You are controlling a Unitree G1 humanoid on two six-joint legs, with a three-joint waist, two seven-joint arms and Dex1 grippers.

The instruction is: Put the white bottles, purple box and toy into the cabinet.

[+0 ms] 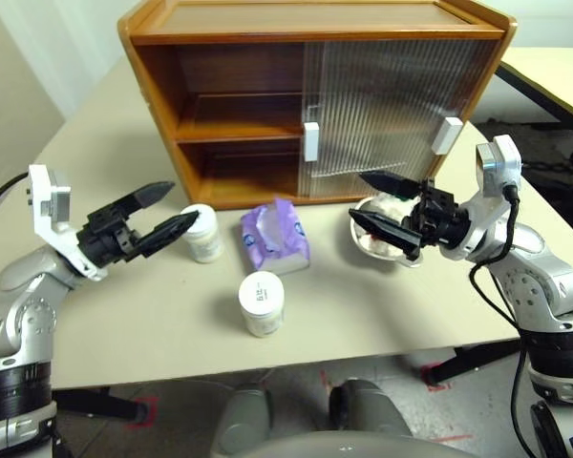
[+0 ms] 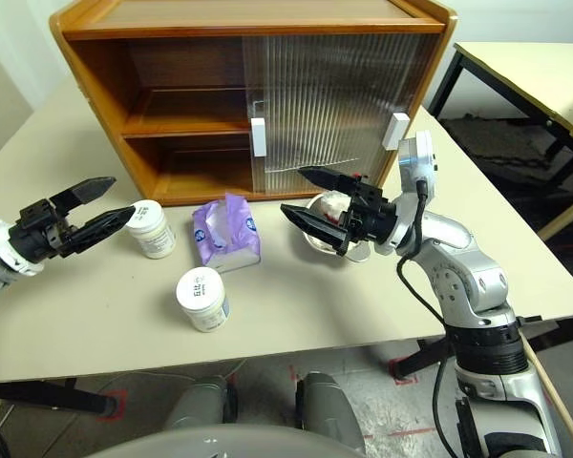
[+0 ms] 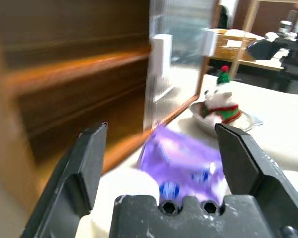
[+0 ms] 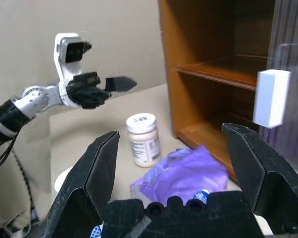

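Nearest me, 1 white bottle (image 1: 262, 302) stands alone on the table (image 1: 153, 324); the 2nd bottle (image 1: 202, 233) sits just beside my left gripper (image 1: 162, 215), jaws spread and empty; the purple box (image 1: 276, 236) lies between the arms, its long axis running toward the cabinet (image 1: 239, 114); my right gripper (image 1: 387, 202) hangs open before the toy (image 3: 221, 101) in its bowl (image 3: 248, 121); I judge the left arm nearer that bottle.

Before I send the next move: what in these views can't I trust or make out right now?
- Cabinet right half: ribbed doors blur whatever is behind them, head views.
- Toy: in the head views the right gripper covers most of it and its metal bowl.
- Bottle labels: print too small to read.
- Left wrist view: motion blur smears the purple box.
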